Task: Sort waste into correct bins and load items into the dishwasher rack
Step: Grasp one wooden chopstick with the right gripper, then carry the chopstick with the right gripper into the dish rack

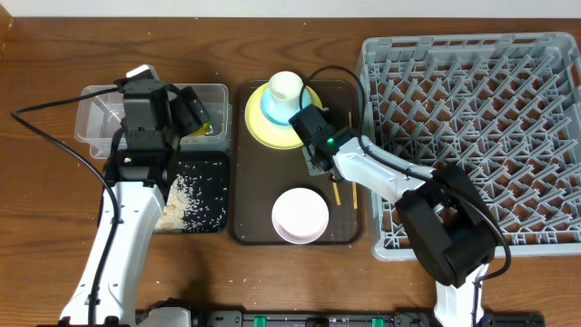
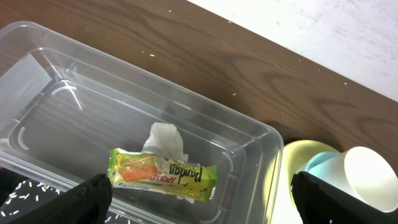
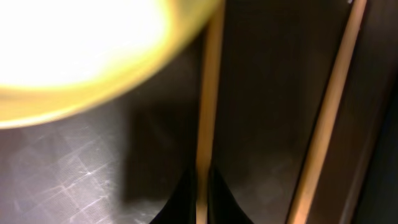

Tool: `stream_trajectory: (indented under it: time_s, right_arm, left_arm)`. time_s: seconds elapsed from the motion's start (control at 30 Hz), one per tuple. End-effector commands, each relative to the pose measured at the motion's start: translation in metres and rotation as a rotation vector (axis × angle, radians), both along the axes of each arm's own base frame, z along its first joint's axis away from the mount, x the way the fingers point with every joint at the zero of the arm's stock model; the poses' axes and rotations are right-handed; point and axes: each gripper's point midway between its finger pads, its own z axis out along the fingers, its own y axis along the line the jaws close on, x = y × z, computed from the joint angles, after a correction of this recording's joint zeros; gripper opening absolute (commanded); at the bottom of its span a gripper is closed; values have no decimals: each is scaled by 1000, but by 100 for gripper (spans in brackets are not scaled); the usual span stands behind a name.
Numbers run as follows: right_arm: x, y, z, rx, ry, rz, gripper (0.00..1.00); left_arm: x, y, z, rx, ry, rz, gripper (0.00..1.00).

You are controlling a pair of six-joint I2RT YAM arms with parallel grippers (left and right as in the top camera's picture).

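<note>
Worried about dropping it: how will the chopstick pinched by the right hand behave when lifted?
Thin and straight, the chopstick is likely light and stiff. The right hand grips it by narrow tips only, so it may pivot or slip.

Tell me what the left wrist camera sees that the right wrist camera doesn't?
Only the left wrist view: a clear tub holding a snack wrapper and a crumpled tissue, plus a white cup sitting in a light blue bowl.
Only the right wrist view: the right gripper shut on a chopstick, a second chopstick beside it, with the dark brown tray beneath.
Both share the yellow-green plate, blurred and bright in the right wrist view.
</note>
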Motion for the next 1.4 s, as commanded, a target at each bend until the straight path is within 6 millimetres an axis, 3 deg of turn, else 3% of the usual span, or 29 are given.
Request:
stream_trajectory:
  time_s: [0.0, 0.17, 0.3, 0.6, 0.7, 0.8, 0.97, 1.17, 1.37]
  right_arm:
    - [4, -4, -6, -14, 4, -11, 1]
    - [6, -5, -3, -20, -8, -16, 1]
    - [20, -18, 21, -75, -107, -53, 1]
    - [50, -35, 147, -66, -461, -118, 1]
    - [53, -49, 180, -84, -543, -145, 1]
    - [57, -67, 198, -114, -576, -160, 1]
    - [64, -107, 195, -162, -544, -226, 1]
    - [67, -151, 176, -140, -434, -280, 1]
    - [69, -154, 154, 18, -307, -197, 1]
  left_arm:
    - [2, 3, 10, 15, -19, 6, 95]
    - [2, 3, 10, 15, -19, 6, 95]
    - [2, 3, 10, 15, -19, 6, 95]
    - [2, 3, 10, 15, -19, 6, 95]
    - [2, 3, 10, 15, -19, 5, 95]
    - [2, 3, 10, 15, -19, 6, 95]
    - [2, 3, 10, 15, -19, 6, 95]
    - [2, 3, 10, 15, -19, 6, 95]
    - [2, 3, 10, 15, -19, 6, 95]
